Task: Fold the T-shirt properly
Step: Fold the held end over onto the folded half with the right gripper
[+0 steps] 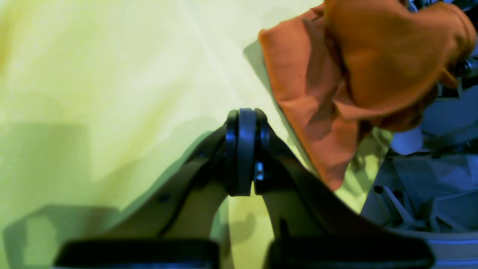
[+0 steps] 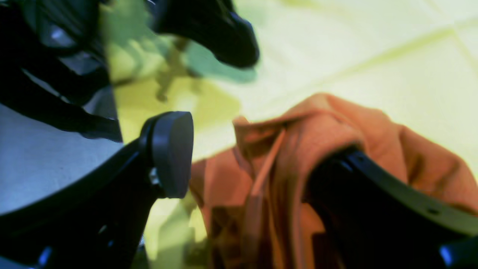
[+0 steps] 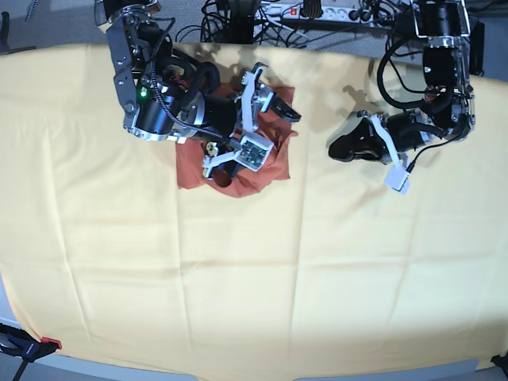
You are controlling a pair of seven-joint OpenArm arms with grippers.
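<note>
- T-shirt (image 3: 266,163): rust-orange cloth, bunched into a crumpled heap rather than lying flat, with folds and a seam or hem strip showing in the right wrist view (image 2: 269,164). It sits toward the far side of the table, on the base view's left half, under the right arm. In the left wrist view (image 1: 336,97) part of it hangs in a loose drape over the right arm's hardware.
- Surface: a large pale yellow cloth (image 3: 254,278) covers the whole table, creased in a grid of faint fold lines. Beyond its far edge lie black cables and a power strip (image 3: 317,12); a red-tipped clamp (image 3: 28,345) shows at the near left corner.
- Right gripper (image 2: 246,172): its jaws stand wide apart. One finger (image 2: 171,153) shows its bare rounded pad beside the shirt; the other is draped over with orange fabric. Nothing is pinched between them.
- Left gripper (image 1: 244,149): its jaws are pressed together, pad against pad, with nothing between them. It hovers over bare yellow cloth, well apart from the shirt in the base view (image 3: 349,147).
</note>
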